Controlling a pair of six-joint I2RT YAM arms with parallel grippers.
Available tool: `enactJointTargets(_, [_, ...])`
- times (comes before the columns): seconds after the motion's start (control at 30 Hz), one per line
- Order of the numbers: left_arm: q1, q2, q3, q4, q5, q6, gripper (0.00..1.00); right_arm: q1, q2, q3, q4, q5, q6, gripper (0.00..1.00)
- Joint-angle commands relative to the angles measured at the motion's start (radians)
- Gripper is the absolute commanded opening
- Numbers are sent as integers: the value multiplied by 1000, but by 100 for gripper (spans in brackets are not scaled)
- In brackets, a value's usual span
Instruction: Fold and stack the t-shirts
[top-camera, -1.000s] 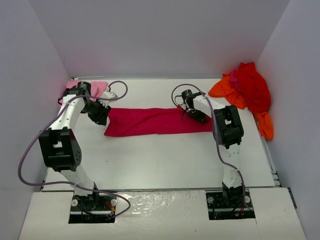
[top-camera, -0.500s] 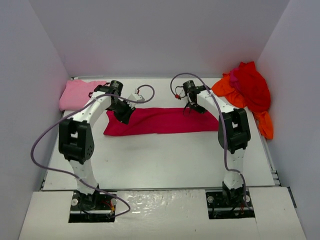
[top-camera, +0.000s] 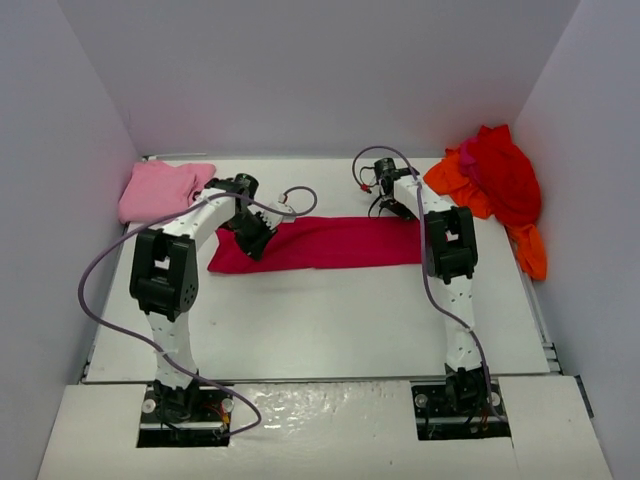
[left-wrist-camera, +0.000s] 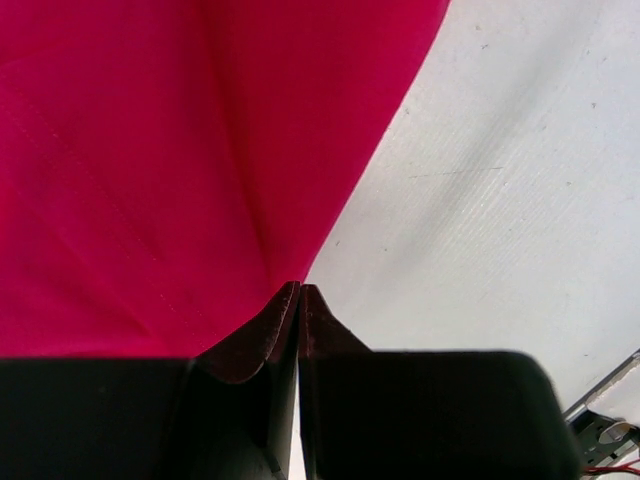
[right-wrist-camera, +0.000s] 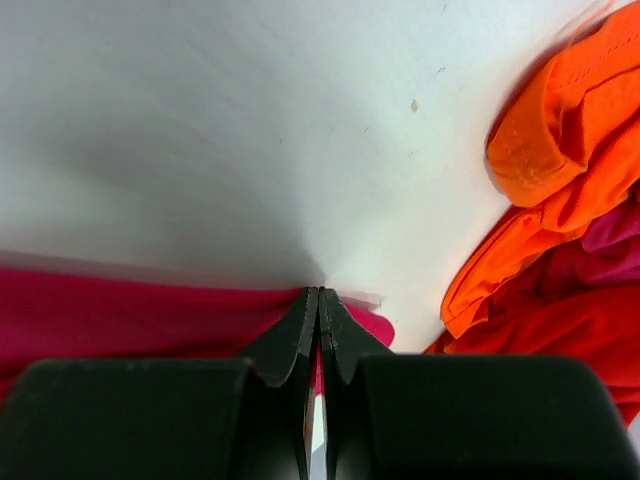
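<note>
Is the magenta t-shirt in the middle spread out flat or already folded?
Partly folded: the magenta t-shirt lies as one long narrow band, with no sleeves showing.

The magenta shirt (top-camera: 330, 243) mid-frame is soft matt cloth with shallow creases; the white table (top-camera: 320, 320) is matt, finely grained and speckled; the left gripper (left-wrist-camera: 299, 288) looks matt black plastic

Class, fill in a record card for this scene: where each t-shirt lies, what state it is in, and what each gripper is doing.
crimson-magenta t-shirt: lying flat as a long strip across the middle of the table
light pink t-shirt: far left corner
red t-shirt: crumpled, far right, on top of the heap
orange t-shirt: crumpled, under the red one
left gripper: shut, pinching the strip near its left end
right gripper: shut, pinching the strip's far right corner
</note>
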Motion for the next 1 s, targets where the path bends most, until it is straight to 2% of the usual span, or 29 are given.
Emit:
enactJointTargets(0.0, [-20,27,34,-60,-16,35,0,-17,15,45,-19,-8,2,0])
enactJointTargets(0.2, [-14,126,99,-37,-78,16,0,-18,-3,-56,-29,-48,-5,0])
enactJointTargets(0.5, [9,325,309,-31,-161,-105,0,51,-196,-414,-62,-124,-40,0])
enactJointTargets(0.67, [13,430,470,-93,-228,-134,0,160,-317,-591,-101,-134,-29,0])
enactJointTargets(0.77, [25,527,603,-134,-275,-165,0,272,-420,-677,-154,-182,-16,0])
enactJointTargets(0.97, [44,645,896,-230,-333,-192,0,513,-503,-741,-247,-314,6,0])
